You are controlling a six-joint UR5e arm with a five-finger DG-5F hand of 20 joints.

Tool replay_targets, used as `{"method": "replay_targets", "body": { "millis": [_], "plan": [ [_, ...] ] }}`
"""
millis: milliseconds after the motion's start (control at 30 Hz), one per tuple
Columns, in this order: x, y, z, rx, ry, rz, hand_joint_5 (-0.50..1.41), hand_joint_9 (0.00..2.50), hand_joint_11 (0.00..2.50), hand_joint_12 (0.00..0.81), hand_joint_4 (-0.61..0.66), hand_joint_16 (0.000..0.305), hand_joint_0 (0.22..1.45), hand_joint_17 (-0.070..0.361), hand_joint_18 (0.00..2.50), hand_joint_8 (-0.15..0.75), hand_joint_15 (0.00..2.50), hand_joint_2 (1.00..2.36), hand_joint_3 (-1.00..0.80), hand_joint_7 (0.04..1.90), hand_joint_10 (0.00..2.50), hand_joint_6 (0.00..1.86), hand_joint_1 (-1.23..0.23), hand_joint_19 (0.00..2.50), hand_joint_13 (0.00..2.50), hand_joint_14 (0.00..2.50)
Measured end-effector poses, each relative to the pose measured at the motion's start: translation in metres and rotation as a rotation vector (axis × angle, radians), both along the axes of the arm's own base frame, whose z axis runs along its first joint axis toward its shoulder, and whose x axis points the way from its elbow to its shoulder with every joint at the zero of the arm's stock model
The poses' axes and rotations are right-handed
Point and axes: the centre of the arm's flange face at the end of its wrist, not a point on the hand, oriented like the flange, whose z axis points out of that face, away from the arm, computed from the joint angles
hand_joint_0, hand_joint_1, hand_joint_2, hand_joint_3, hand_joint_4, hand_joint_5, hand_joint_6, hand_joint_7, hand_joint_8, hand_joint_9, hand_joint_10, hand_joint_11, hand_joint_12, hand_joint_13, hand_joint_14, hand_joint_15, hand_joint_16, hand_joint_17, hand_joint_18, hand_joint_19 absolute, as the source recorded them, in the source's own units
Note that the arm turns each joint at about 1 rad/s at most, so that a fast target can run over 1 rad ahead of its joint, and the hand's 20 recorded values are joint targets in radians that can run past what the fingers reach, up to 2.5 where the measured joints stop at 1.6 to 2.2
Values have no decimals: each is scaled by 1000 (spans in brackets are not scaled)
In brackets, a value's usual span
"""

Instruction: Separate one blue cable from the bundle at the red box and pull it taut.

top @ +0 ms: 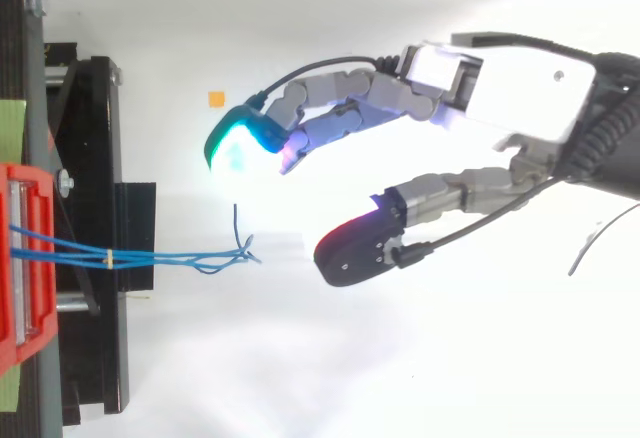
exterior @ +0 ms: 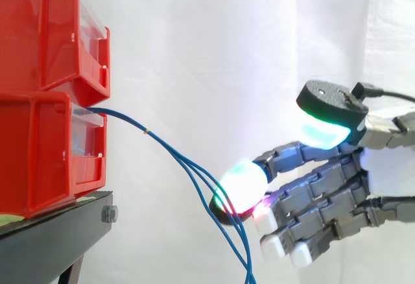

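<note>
From lower red bin (exterior: 39,154) blue cables (top: 150,256) droop; hand (exterior: 324,190) nearby, relaxed, holding nothing.

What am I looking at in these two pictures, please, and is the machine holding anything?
This is a robot arm ending in a grey mechanical hand whose thick fingertip pads glow; the glow is its own. One picture is taken level from the side, the other from above, of the same scene. Two red plastic bins stand stacked on a black stand before a white curtain. Thin blue cables, bound by a small pale tie, run out of the lower bin and droop. The hand is open beside them; from above, a gap shows between its pads and the cables, so it holds nothing yet.
</note>
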Motion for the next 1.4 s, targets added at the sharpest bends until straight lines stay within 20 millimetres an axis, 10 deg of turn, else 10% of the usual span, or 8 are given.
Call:
{"method": "replay_targets", "body": {
  "millis": [533,1400],
  "plan": [
    [46,6,-32,30,-35,49,-206,634,512,307,181,50,520,112,442,219,375,1000,-500,783,15,502,-600,605,605,15],
    [65,0,-57,128,-95,126,-179,687,665,321,188,51,520,114,460,231,438,1000,-500,1010,19,502,-616,643,619,17]
  ]
}}
